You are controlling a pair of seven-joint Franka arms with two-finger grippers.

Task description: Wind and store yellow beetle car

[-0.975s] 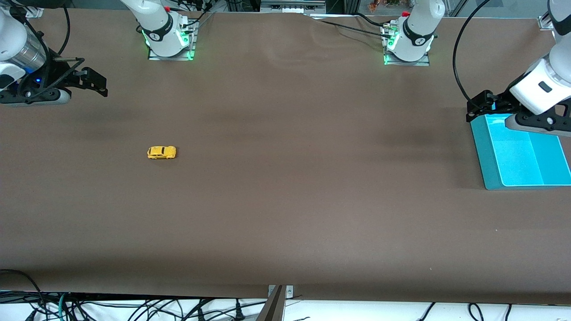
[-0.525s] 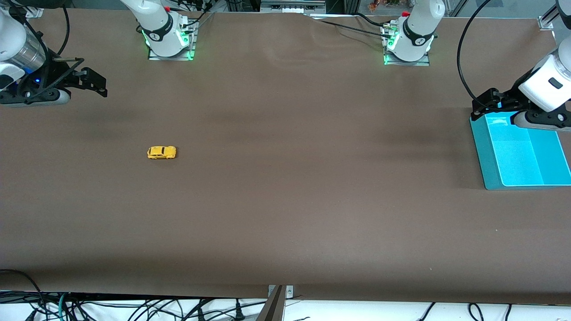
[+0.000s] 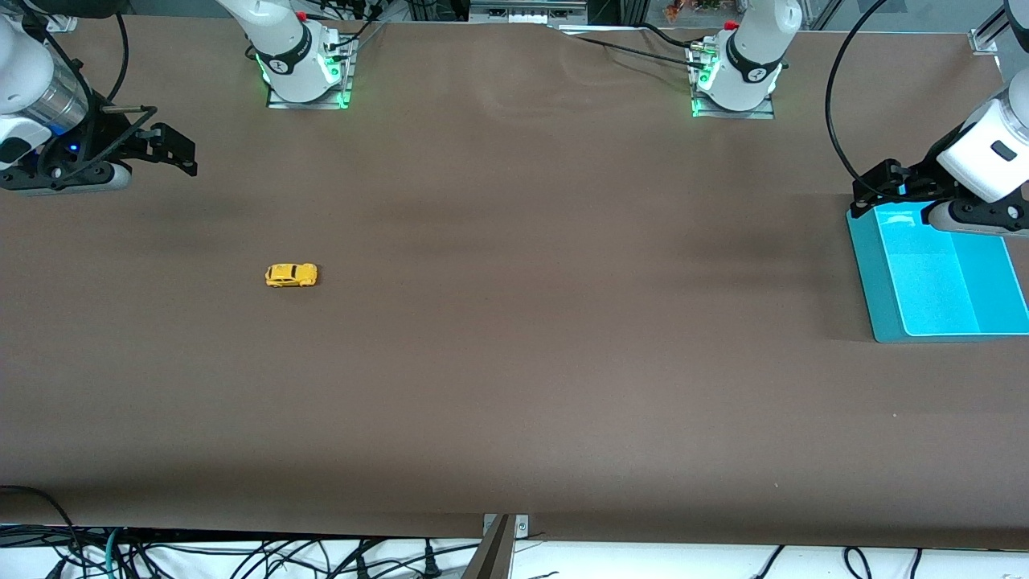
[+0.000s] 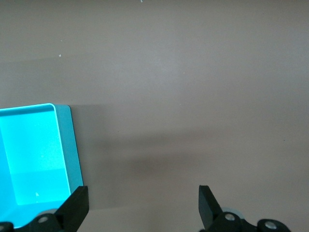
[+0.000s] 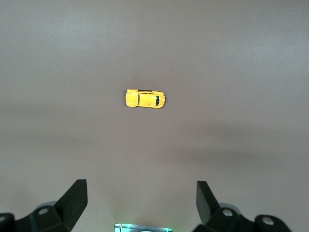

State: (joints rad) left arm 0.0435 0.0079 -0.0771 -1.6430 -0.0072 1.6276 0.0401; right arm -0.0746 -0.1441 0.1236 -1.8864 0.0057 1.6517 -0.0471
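Reaching the small bright yellow beetle car [image 3: 291,275] with its rounded body and dark windows is judged to be the step in hand, since nothing is held yet. The car sits on its wheels on the brown tabletop [image 3: 514,362], well apart from the open turquoise plastic bin [image 3: 864,273], toward the right arm's end of the tabletop, and about as near to the front camera as the bin.

The right gripper [image 3: 183,150] hangs in the air over bare tabletop near the right arm's end, well apart from the bin and short of the car; its fingers are spread wide with nothing between them, as the right wrist view [image 5: 140,193] confirms. The left gripper [image 3: 872,189] is poised over the bin's corner farthest from the front camera, likewise wide open and empty [image 4: 142,200], and that arm waits.

For a good grasp, the right gripper would best be brought directly over the car and lowered so that the fingers close across the narrow body, not along it, because the toy is far smaller than the opening.

The car's long axis runs along the tabletop's length, in line with the bin. Which end is the nose cannot be told for certain.
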